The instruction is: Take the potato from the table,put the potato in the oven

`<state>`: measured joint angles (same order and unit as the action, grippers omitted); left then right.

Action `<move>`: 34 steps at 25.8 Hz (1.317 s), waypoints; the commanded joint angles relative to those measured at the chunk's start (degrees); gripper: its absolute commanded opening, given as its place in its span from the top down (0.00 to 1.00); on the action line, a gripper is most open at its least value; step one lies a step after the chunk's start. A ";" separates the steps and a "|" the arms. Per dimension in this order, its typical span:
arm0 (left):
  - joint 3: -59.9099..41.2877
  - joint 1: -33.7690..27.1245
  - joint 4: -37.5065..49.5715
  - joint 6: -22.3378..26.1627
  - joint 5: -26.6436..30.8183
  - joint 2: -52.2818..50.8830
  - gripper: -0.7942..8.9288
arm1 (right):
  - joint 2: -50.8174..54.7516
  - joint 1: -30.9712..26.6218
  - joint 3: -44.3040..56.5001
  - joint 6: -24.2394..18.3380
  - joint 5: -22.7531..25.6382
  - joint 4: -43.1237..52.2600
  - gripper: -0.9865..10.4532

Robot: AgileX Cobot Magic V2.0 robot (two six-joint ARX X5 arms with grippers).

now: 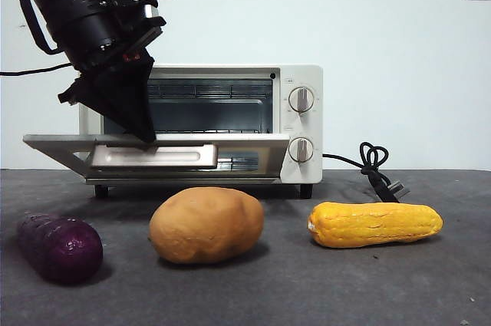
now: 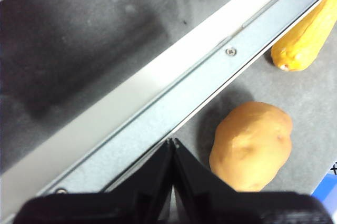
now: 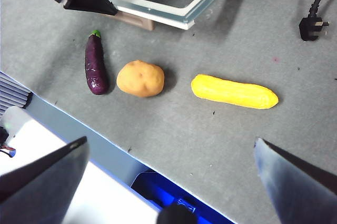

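Note:
The tan-orange potato (image 1: 205, 225) (image 2: 251, 145) (image 3: 140, 78) lies on the dark grey table (image 1: 307, 288), just in front of the oven (image 1: 303, 123). The cream-white oven's glass door (image 1: 153, 156) (image 2: 210, 71) hangs partly open, at a slant. My left gripper (image 1: 146, 136) (image 2: 172, 142) is shut, with its tips at the front edge of that door, above and to the left of the potato. It holds nothing. My right gripper (image 3: 170, 140) is open and empty, high over the near side of the table, far from the potato.
A dark purple vegetable (image 1: 60, 248) (image 3: 96, 65) lies left of the potato. A long yellow bumpy vegetable (image 1: 374, 224) (image 3: 234, 91) lies to the right. The oven's black cord and plug (image 1: 376, 165) (image 3: 308, 26) lie right of the oven.

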<state>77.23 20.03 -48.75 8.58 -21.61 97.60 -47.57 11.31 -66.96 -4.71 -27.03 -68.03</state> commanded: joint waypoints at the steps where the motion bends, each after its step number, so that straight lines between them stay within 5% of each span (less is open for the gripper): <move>1: 0.15 0.31 -0.11 0.68 0.31 0.24 0.93 | -0.48 0.13 -0.07 0.33 -0.07 0.35 0.34; 9: 0.15 0.31 0.96 0.55 0.31 -4.17 0.93 | -5.35 3.50 -0.07 0.37 -0.11 4.09 0.34; 14: 0.15 0.20 -0.28 0.22 0.42 -16.26 0.93 | -12.20 12.63 -0.07 -0.98 -0.04 9.20 0.34; 22: 0.15 0.20 -7.56 -1.07 0.66 -36.41 0.93 | -24.92 28.94 -0.07 -15.89 3.69 22.12 0.34; 34: 0.15 0.20 -13.29 -1.09 0.63 -45.86 0.93 | -39.43 33.59 -0.07 -24.52 5.09 31.04 0.34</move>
<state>77.34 20.16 -61.87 7.86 -21.10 51.86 -85.73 44.25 -66.96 -26.76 -22.00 -37.45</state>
